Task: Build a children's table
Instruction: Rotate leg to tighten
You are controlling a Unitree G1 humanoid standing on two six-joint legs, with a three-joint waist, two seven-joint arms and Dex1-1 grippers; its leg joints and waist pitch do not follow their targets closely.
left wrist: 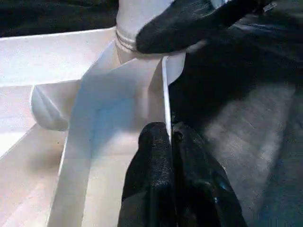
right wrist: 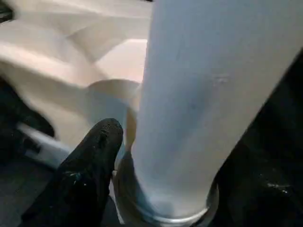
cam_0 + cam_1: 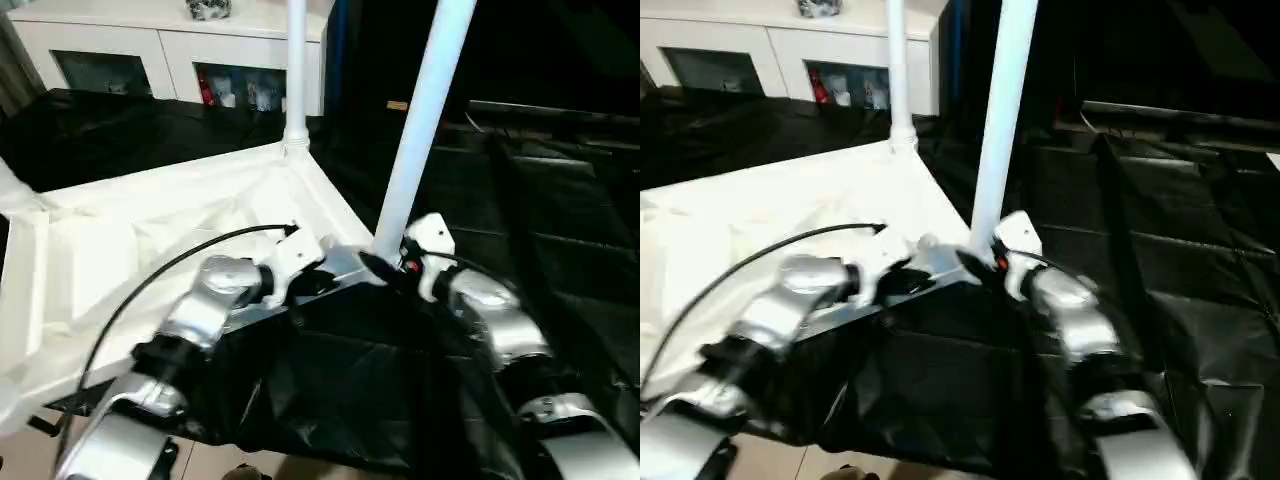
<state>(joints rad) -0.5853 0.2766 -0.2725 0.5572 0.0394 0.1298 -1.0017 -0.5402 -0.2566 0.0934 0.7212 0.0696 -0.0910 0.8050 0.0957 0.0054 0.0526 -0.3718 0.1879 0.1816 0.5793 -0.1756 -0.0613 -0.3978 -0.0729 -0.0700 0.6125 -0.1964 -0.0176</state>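
Tabletop (image 3: 150, 240): a white plastic rectangle lying upside down, ribbed underside facing up, on black sheeting (image 3: 560, 200) that covers the surface around it.
Near leg (image 3: 425, 110): a white tapered tube standing in the tabletop's near right corner socket, leaning slightly.
Far leg (image 3: 296, 70): a second white tube standing upright in the next corner socket of the tabletop, farther from the robot.
Left gripper (image 1: 170, 142): its black fingers are pinched tight on the thin upright side wall of the tabletop, just beside the near leg's socket.
Right gripper (image 3: 385, 268): at the foot of the near leg, where the tube meets the tabletop. One black finger (image 2: 90, 170) lies against the base of the tube; whether the fingers grasp the tube or stand loose around it cannot be told.
Cabinet (image 3: 170, 45): white, with glass-fronted doors, standing beyond the tabletop's far edge.
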